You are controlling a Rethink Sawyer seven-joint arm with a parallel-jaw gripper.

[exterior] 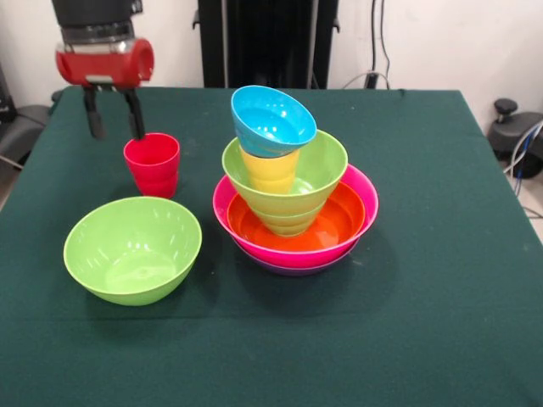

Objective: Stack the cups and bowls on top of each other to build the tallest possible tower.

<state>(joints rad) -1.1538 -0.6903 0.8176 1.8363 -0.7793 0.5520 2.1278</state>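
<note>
Hovering near the desk's (441,339) far left corner, jaws (114,119) apart, one finger at the red cup's (153,165) rim. Tower (293,203) mid-desk: blue bowl (271,120) tilted on yellow cup (270,170). Loose green bowl (132,249) near left edge.

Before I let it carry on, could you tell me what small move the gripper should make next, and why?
Probably a short lift up and back, away from the red cup. The gripper hangs open just above and behind the cup, one finger near its rim, holding nothing. The cup stands upright on the table, apart from the tower, whose tilted blue bowl sits on top.
</note>
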